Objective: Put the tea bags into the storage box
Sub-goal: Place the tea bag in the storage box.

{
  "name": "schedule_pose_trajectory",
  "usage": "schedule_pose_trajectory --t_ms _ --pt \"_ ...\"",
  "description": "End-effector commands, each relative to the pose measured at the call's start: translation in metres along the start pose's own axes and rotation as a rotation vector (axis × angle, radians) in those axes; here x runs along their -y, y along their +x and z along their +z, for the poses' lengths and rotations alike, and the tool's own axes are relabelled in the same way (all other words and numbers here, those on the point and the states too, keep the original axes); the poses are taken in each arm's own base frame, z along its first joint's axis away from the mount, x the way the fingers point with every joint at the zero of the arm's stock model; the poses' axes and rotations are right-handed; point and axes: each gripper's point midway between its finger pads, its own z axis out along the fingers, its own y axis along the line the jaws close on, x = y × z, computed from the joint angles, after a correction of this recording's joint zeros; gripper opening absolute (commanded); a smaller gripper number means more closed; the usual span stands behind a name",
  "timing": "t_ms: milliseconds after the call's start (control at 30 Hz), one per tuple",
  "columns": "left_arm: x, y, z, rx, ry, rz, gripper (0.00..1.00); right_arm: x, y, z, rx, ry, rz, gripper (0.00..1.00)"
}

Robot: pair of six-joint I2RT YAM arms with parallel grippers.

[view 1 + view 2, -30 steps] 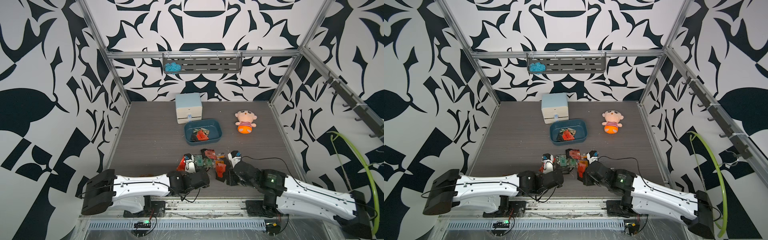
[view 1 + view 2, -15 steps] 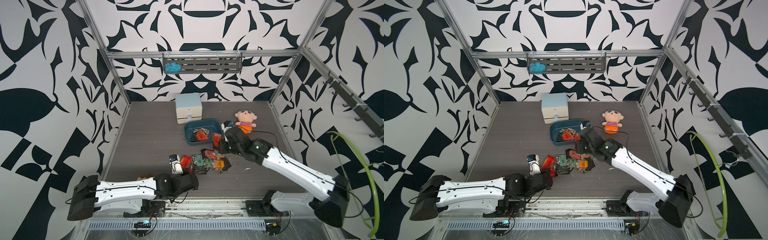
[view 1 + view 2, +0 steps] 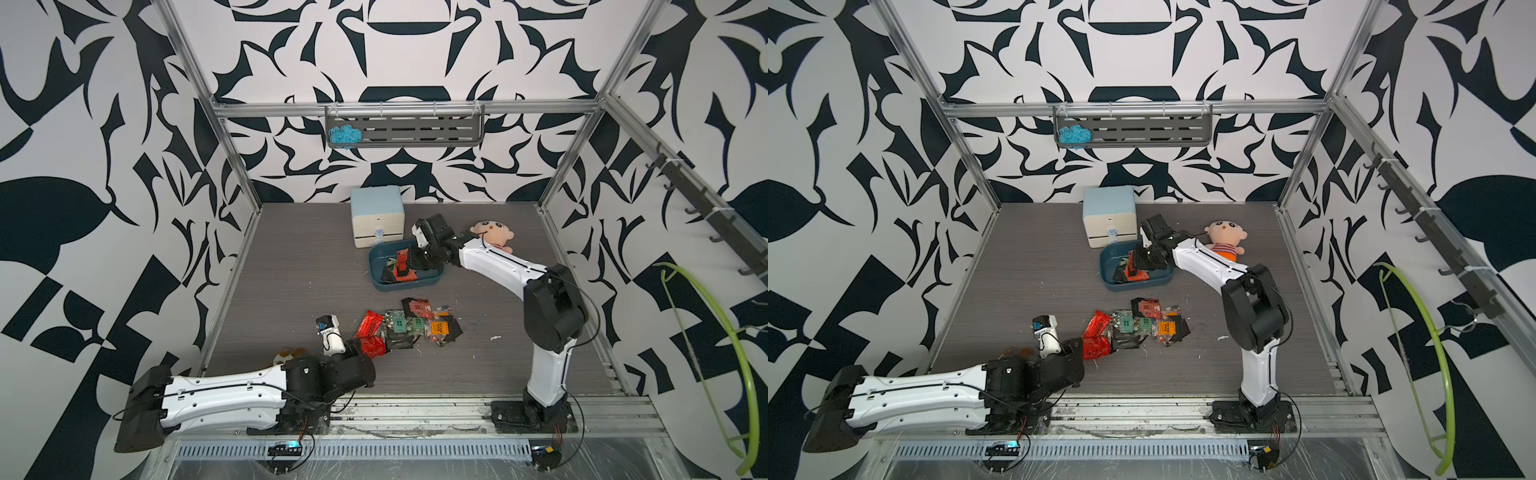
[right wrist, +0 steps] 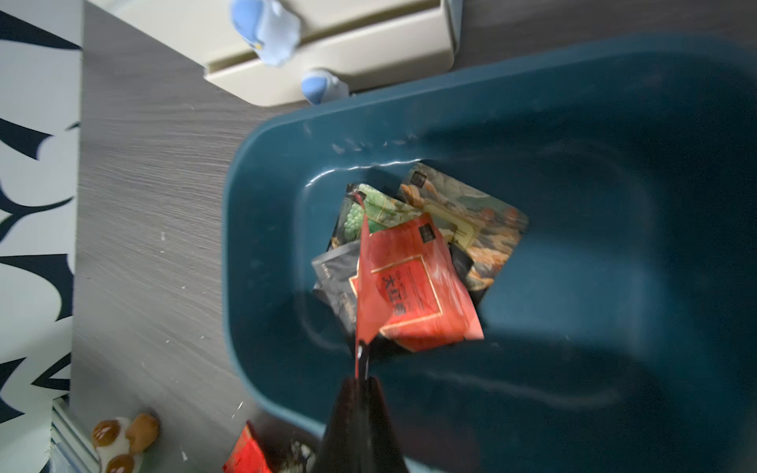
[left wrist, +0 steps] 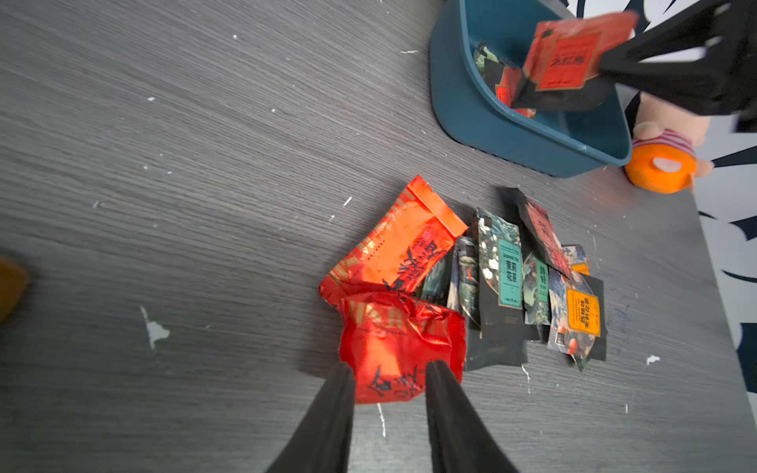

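Note:
Several tea bags [image 3: 415, 326] [image 3: 1142, 324] [image 5: 512, 270] lie in a loose pile on the grey table, red, black with teal labels and orange. My left gripper [image 5: 389, 368] [image 3: 363, 347] is at the pile's near left end, its jaws part open and empty above the end of a crumpled red tea bag [image 5: 401, 340] [image 3: 1096, 347]. The teal storage box [image 3: 415, 286] [image 3: 1142, 286] [image 4: 266, 245] holds several bags. Over it my right gripper [image 4: 360, 381] [image 3: 411, 262] is shut on the edge of a red-orange tea bag [image 5: 573, 53] [image 3: 401, 264], which hangs above the bags inside.
A pale blue drawer cabinet [image 3: 377, 216] stands just behind the box. A plush doll [image 3: 492, 232] lies to its right, partly behind my right arm. A small brown toy [image 3: 286, 355] sits by the left wall, beside my left arm. A rack [image 3: 403, 131] hangs on the back wall.
My right arm swung up from the front of the pile to above the storage box, carrying the red-orange bag. My left arm drew back toward the front left.

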Motion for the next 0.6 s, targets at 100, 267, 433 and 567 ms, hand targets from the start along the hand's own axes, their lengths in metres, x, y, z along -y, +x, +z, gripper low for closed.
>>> schedule_pose_trajectory --t_ms 100,267,433,567 --pt "-0.012 -0.004 -0.002 0.028 0.052 -0.039 0.36 -0.012 -0.009 0.0 -0.005 -0.032 -0.025 0.0" --pt "-0.017 -0.004 -0.003 0.022 0.093 -0.07 0.37 -0.005 -0.007 0.003 -0.01 0.001 -0.035 0.05" --pt "-0.017 -0.003 -0.003 0.019 0.114 -0.085 0.37 0.0 -0.005 0.002 -0.016 0.019 -0.041 0.14" --pt "-0.017 -0.002 -0.003 0.012 0.111 -0.08 0.37 0.003 -0.007 -0.003 -0.009 0.041 -0.051 0.22"
